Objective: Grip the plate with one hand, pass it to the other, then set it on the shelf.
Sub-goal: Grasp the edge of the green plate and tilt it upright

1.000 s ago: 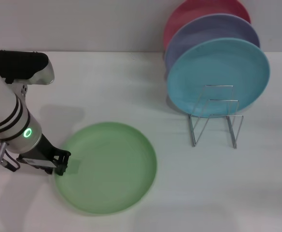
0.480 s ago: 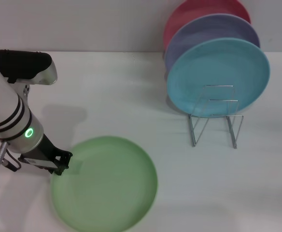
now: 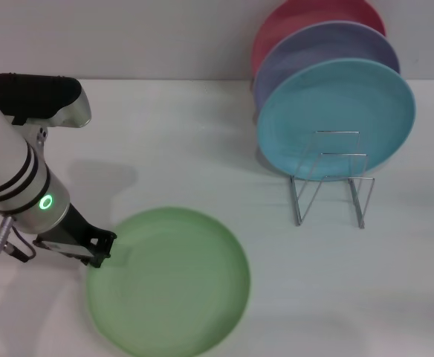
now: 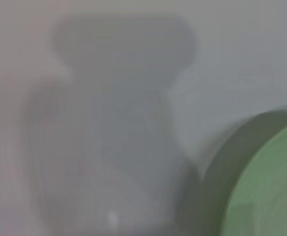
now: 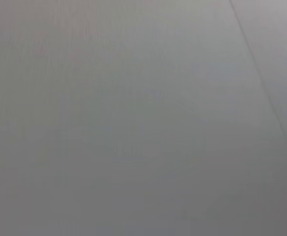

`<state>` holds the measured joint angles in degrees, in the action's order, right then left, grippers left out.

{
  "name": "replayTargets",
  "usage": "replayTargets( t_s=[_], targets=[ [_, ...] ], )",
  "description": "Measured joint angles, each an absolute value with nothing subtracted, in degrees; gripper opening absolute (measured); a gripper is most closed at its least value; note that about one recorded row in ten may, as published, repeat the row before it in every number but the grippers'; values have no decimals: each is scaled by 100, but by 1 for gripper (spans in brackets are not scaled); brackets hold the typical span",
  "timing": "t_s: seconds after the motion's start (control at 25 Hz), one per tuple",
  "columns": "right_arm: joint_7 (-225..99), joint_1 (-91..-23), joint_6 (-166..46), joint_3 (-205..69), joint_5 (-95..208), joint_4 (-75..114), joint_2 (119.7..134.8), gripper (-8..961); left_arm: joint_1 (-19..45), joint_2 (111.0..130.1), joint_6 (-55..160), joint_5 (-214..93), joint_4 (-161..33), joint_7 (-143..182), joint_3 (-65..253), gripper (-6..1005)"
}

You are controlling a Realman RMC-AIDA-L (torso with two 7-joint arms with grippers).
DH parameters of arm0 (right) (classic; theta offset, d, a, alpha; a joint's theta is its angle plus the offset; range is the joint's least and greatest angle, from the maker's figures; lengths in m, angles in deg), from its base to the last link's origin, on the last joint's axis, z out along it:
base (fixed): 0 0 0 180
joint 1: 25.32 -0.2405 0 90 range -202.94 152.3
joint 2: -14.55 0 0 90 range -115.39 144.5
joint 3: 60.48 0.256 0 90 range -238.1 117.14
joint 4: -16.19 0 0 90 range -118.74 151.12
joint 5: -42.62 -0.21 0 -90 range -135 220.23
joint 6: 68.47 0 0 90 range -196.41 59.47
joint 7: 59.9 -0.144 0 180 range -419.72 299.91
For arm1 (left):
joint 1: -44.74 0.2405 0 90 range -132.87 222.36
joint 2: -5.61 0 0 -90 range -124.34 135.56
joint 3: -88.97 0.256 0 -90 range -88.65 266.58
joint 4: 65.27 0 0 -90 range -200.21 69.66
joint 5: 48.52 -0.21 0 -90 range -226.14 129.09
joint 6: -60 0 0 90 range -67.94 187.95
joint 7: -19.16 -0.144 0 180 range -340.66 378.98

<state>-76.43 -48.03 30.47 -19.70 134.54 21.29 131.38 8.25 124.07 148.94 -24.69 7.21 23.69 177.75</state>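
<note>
Right wrist view: plain grey surface (image 5: 133, 128) fills the frame, one thin darker line (image 5: 256, 69) running diagonally across a corner. No objects or tool visible.

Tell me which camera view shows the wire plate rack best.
The head view: the rack stands whole in front of the light blue plate. Neither the left wrist view nor the right wrist view shows it at all.

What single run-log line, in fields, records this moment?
left pincer: gripping green plate rim | plate: near the table's front edge | wire rack: front slots free, blue plate behind | right pincer: unseen
</note>
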Motion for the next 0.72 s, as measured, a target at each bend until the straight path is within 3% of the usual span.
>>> replayTargets(
  t_s=[0.72],
  targets=[
    [-7634,-4794,2939,-1970,13454,2114,13159,657,886,12402,14256,-2227,856,1639,17000,30]
  ],
)
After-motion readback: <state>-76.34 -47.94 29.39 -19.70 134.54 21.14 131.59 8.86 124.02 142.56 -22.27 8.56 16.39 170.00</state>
